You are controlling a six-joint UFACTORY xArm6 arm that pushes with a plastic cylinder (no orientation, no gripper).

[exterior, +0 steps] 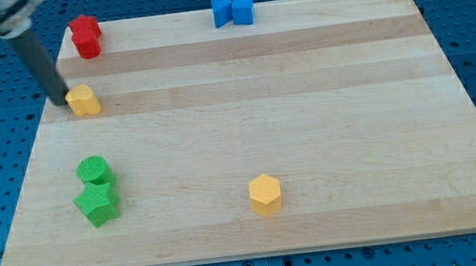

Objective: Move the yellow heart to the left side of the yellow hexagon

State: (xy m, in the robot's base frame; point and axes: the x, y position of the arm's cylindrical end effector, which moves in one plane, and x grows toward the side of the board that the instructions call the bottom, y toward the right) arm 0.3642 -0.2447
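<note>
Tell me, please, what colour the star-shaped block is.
Green star, clearest in the camera view.

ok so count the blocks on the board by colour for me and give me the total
Red: 2, stacked-looking pair at the view's top left.
Blue: 2, touching, at the top edge.
Yellow: 2, the heart by my tip, and the hexagon.
Green: 2, touching.
Total: 8

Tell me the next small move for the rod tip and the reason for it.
Probably a short push toward the view's bottom right. My tip sits at the upper left edge of the yellow heart block, while the yellow hexagon block stands far off toward the wooden board's bottom.
</note>
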